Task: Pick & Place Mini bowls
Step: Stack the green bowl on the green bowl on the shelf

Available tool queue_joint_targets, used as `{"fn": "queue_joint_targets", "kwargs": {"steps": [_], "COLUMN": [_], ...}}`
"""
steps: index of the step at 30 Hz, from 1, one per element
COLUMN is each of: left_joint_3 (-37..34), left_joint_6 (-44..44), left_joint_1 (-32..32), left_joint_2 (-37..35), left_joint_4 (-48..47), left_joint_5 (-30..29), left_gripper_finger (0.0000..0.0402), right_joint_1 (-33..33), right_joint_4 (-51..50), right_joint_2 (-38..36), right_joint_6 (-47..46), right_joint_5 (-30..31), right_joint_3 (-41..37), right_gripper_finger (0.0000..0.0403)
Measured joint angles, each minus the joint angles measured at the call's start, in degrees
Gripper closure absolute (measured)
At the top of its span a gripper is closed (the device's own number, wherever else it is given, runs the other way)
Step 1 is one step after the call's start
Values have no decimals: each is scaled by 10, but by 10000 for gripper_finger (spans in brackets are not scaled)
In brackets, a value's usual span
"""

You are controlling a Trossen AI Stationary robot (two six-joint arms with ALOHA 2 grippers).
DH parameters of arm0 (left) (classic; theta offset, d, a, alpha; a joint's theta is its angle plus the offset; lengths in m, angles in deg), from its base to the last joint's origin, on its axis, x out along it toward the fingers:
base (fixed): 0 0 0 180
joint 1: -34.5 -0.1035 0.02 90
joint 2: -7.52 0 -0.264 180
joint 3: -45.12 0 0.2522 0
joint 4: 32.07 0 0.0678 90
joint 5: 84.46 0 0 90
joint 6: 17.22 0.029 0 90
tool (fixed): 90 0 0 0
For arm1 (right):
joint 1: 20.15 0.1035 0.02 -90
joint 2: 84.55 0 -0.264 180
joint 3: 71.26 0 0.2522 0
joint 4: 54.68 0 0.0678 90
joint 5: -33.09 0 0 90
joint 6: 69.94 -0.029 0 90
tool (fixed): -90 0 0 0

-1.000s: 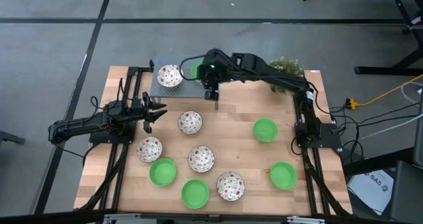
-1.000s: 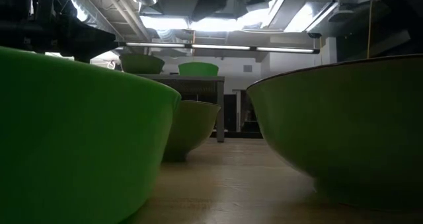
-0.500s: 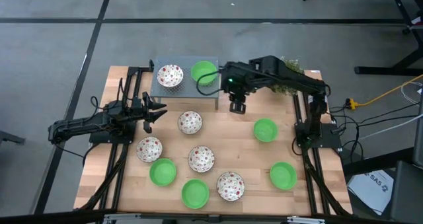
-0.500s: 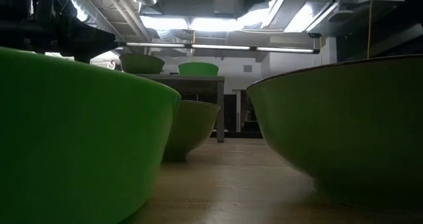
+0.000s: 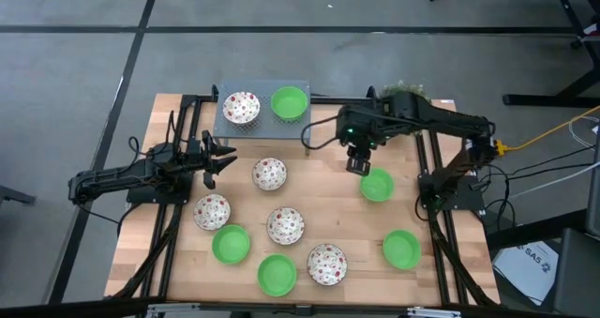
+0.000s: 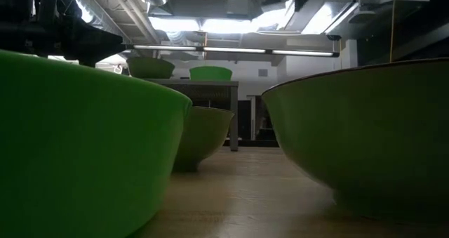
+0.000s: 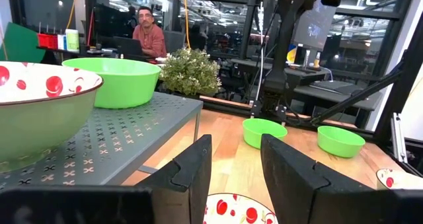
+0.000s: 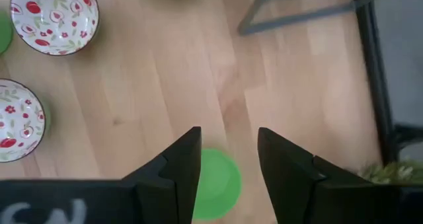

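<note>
Though partly hidden, "SAS" label beside table.

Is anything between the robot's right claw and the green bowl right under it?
No. In the right wrist view, the right gripper hangs open above the green bowl, with only bare wooden table around it and nothing between.

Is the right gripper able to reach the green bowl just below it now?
Probably yes. The right gripper hangs open beside the green bowl, which stands alone on bare wood, showing between the fingers in the right wrist view.
</note>
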Motion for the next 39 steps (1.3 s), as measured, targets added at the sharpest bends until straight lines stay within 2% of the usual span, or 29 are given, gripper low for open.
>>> {"fn": "queue_joint_targets", "kwargs": {"steps": [4, 8, 13, 19, 25, 34, 39], "left_joint_3": [0, 0, 0, 0, 0, 0, 0], "left_joint_6": [0, 0, 0, 0, 0, 0, 0], "left_joint_1": [0, 0, 0, 0, 0, 0, 0], "left_joint_2": [0, 0, 0, 0, 0, 0, 0], "left_joint_4": [0, 0, 0, 0, 0, 0, 0], "left_joint_5": [0, 0, 0, 0, 0, 0, 0], "left_gripper_finger": [276, 276, 276, 276, 276, 276, 276], "right_joint_1": [12, 21, 40, 78, 89, 89, 89], "right_joint_4": [25, 39, 51, 137, 275, 365, 385], "right_joint_2": [-36, -85, -125, -136, -136, -124, -102], "right_joint_6": [-89, -246, -385, -402, -422, -476, -473], "right_joint_5": [-12, -24, -83, -146, -155, -87, -78], "right_joint_3": [-76, -171, -290, -414, -507, -603, -622], "right_gripper_finger": [254, 254, 254, 254, 254, 254, 254]}}
